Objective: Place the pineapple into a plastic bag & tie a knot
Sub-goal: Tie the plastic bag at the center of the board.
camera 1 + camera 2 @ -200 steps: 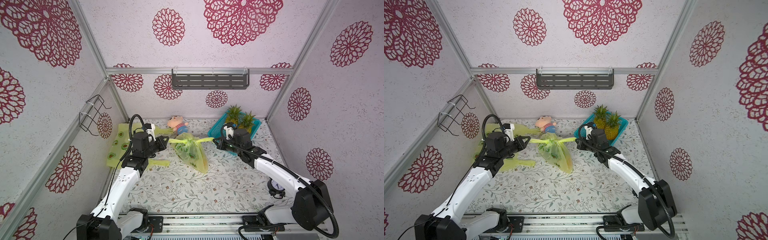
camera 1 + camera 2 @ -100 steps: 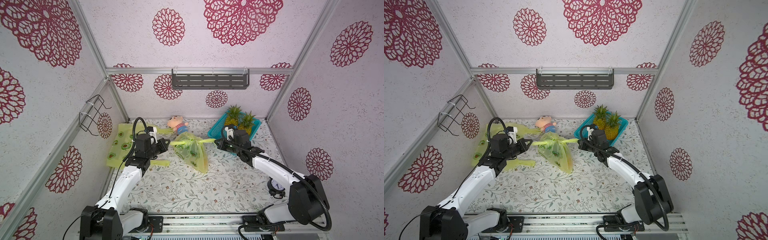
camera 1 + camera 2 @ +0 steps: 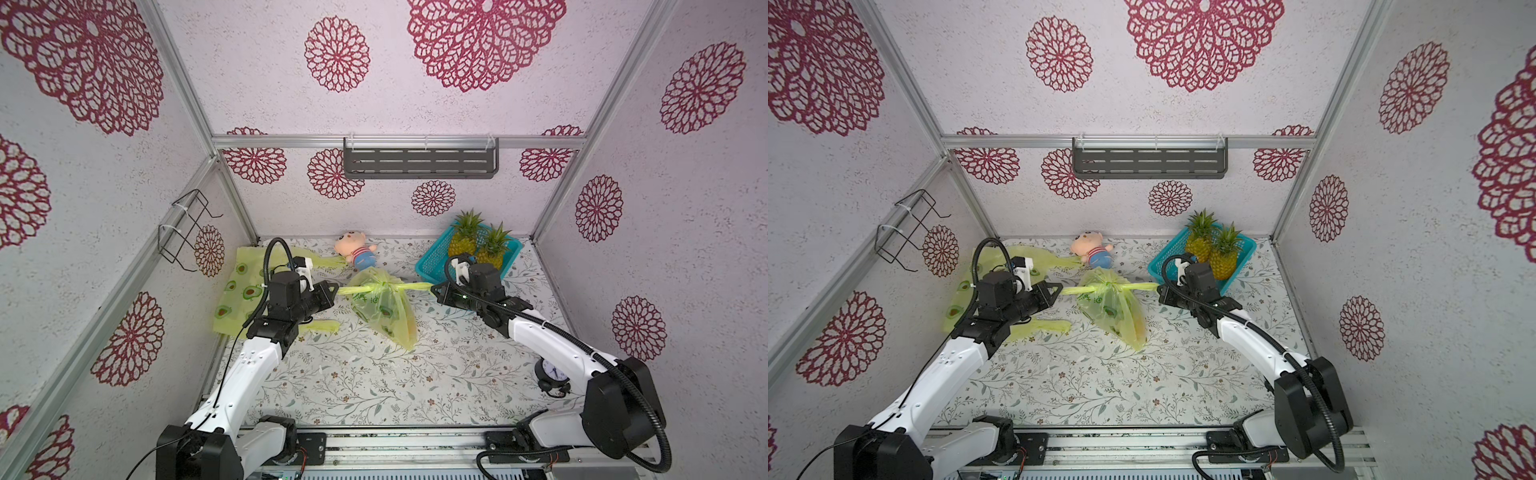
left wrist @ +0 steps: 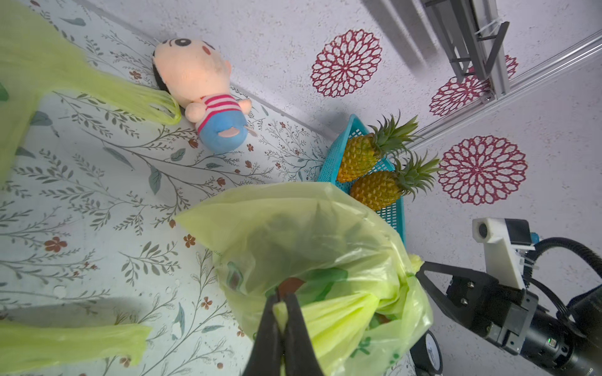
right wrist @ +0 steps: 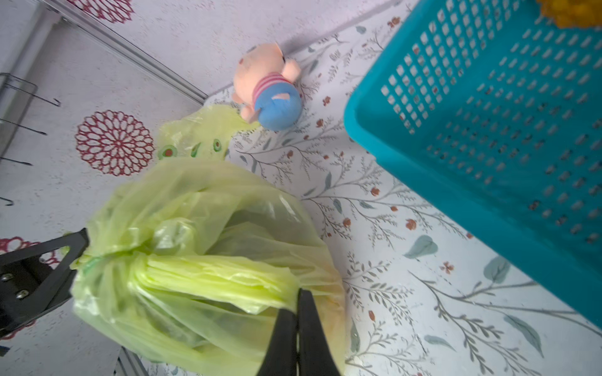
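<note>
Pinching its handles, left gripper [image 3: 336,287] and right gripper [image 3: 433,288] flank the plastic bag [image 3: 383,308].

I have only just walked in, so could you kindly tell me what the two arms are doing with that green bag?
The left gripper and right gripper are each shut on one of the plastic bag handles, stretching them taut to either side of a knot at its mouth. Something leafy shows through the plastic. Two pineapples stand in the blue basket.
</note>
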Robot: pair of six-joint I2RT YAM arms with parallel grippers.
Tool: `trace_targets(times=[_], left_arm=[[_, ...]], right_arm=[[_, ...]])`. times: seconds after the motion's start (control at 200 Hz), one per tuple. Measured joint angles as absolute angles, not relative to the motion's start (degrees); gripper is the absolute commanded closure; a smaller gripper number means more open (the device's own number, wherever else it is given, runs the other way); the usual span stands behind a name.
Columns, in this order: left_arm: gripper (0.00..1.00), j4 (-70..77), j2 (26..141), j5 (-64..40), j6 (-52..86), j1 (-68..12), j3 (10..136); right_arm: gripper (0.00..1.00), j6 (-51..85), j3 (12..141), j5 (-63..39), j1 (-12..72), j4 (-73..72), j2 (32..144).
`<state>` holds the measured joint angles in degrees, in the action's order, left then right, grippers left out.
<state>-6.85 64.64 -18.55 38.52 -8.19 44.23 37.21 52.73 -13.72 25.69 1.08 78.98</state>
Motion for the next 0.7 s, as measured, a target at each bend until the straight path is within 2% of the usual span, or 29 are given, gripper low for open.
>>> trace_targets(times=[0.16, 0.355, 0.5, 0.696], left_arm=[[1.0, -3.09, 64.66, -18.83, 40.75, -7.64, 41.17], [1.0, -1.65, 65.8, -20.88, 40.99, -6.72, 43.29], [1.0, -3.44, 70.46, -22.17, 39.13, -6.44, 52.31], [1.0, -6.76, 82.61, -22.44, 36.62, -5.43, 70.26]], right_arm=[[1.0, 38.02, 51.16, -13.23, 25.69, -0.71, 78.98], [1.0, 36.49, 52.75, -13.93, 24.84, -1.8, 79.0], [1.0, 33.41, 60.07, -13.74, 23.81, 0.43, 80.99], [1.0, 29.52, 73.8, -12.64, 23.14, 2.04, 89.12]])
